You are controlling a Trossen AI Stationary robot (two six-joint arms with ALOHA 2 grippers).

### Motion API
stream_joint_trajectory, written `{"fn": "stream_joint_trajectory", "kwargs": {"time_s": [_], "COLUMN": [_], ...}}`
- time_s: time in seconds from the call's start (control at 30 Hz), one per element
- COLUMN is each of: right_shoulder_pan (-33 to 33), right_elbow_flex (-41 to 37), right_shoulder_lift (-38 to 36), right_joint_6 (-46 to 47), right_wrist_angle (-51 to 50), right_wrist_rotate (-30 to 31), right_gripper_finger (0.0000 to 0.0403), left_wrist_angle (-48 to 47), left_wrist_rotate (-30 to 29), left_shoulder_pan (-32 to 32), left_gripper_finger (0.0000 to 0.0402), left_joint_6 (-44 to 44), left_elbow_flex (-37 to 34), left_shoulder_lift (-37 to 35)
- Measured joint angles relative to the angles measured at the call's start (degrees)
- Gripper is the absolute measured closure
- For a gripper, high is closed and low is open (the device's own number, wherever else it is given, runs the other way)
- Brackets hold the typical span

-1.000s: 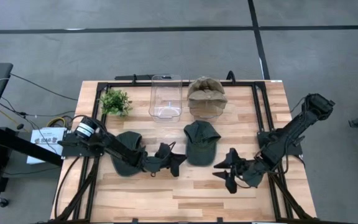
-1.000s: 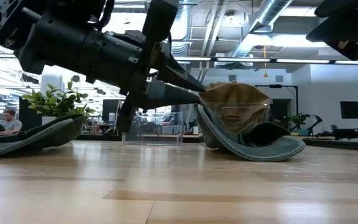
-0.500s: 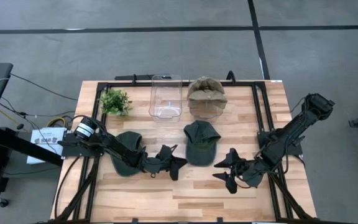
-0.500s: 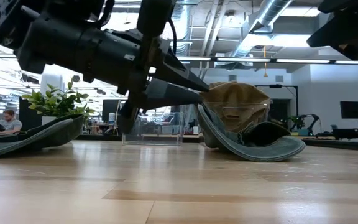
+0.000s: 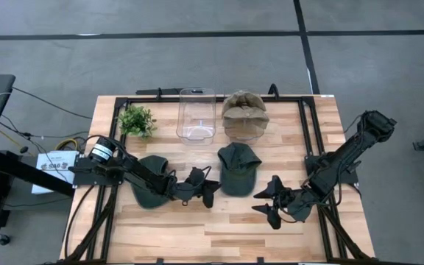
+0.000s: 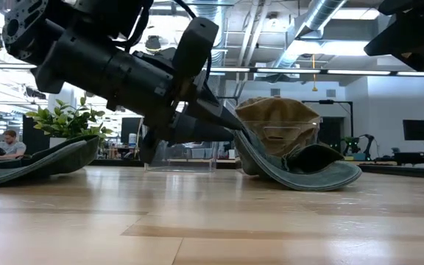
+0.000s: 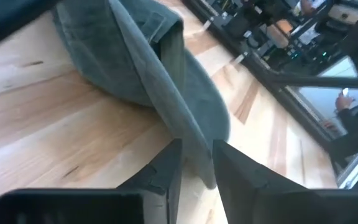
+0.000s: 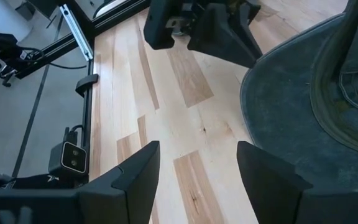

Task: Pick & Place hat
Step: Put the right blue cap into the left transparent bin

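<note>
The left gripper [image 5: 210, 191] sits low over the middle of the counter [image 5: 219, 228], its jaws closed to a narrow gap around the brim of the green hat [image 5: 238, 168]; in the left wrist view the brim edge of that hat [image 7: 166, 93] runs down between the two fingers [image 7: 160, 171]. The hat lies at the centre of the counter, just near of the clear bin [image 5: 196, 114] and the tan hat [image 5: 244, 109] (which rests on a second clear container at the far edge). A second green hat [image 5: 150, 180] lies to the left, under the left arm, with a small plant [image 5: 136, 120] beyond it at the far left. The right gripper [image 5: 269, 202] hovers to the right of the centre hat, its fingers [image 8: 138, 174] spread wide apart and holding nothing. In the low view a person [image 6: 7, 142] sits in the room behind.
</note>
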Motion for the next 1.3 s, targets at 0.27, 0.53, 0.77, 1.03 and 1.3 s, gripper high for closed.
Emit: {"fn": "stream_joint_trajectory", "kwargs": {"time_s": [0.27,0.53,0.77,1.03,1.3], "right_shoulder_pan": [0.00,0.00,-0.27,-0.83,-1.72], "right_elbow_flex": [0.02,0.02,0.02,0.02,0.04], "right_shoulder_lift": [0.00,0.00,0.00,0.00,0.00], "right_joint_6": [-0.02,-0.03,-0.48,-0.52,-0.50], "right_wrist_angle": [-0.07,-0.07,-0.07,-0.11,-0.15], "right_wrist_rotate": [-0.55,-0.55,-0.52,-0.50,0.14], "right_gripper_finger": [0.0198,0.0198,0.0198,0.0198,0.0198], "left_wrist_angle": [-0.11,0.11,0.12,0.06,-0.44], "left_wrist_rotate": [0.16,0.18,4.06,4.46,5.69], "left_shoulder_pan": [0.55,2.13,3.92,4.48,5.40], "left_gripper_finger": [0.0289,0.0261,0.0259,0.0273,0.0322], "left_joint_6": [0.00,-1.60,-3.21,-5.66,-4.99], "left_elbow_flex": [-0.01,-0.01,-0.01,-0.01,-0.01], "left_shoulder_lift": [0.00,0.00,0.00,0.00,0.00]}}
